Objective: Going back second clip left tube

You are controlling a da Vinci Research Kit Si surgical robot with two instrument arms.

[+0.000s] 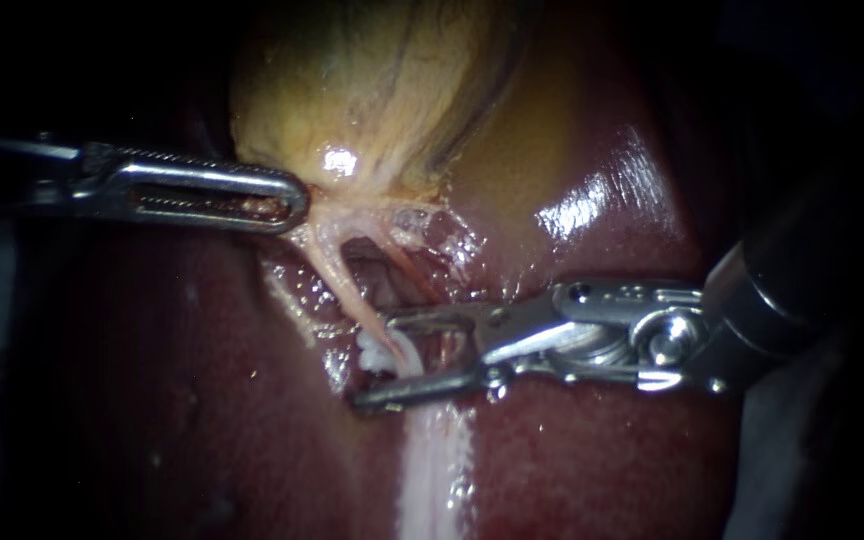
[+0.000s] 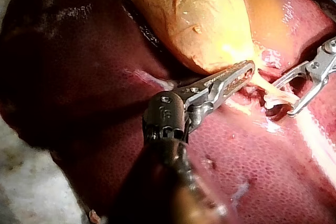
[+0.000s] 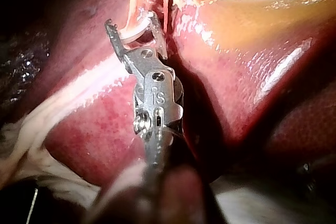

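1. Right instrument (image 1: pixel 377 362): jaws spread, clear gap, one jaw on each side of the left tube (image 1: pixel 337 275). They aren't squeezing it.
2. Between those jaws there's a white clip (image 1: pixel 374 350) on the left tube, at its near end. It looks lumpy, so I can't tell if it's one piece or more.
3. The right wrist view agrees: the pale tube and white clip sit in the open gap, both jaws apart.
4. From the clip, the left tube runs far-left, taut, up to the gallbladder (image 1: pixel 372 90). A second, thinner tube (image 1: pixel 402 262) lies just right of it.
5. Left instrument (image 1: pixel 292 200): comes in from the left, jaws pressed together on the pale tissue at the gallbladder's near end, where the tubes start.
6. The two instruments are well apart, with the length of the tube between them.
7. Liver (image 1: pixel 152 400): dark red and wet under everything. A pale band (image 1: pixel 437 460) runs near-ward from below the right instrument's jaws.
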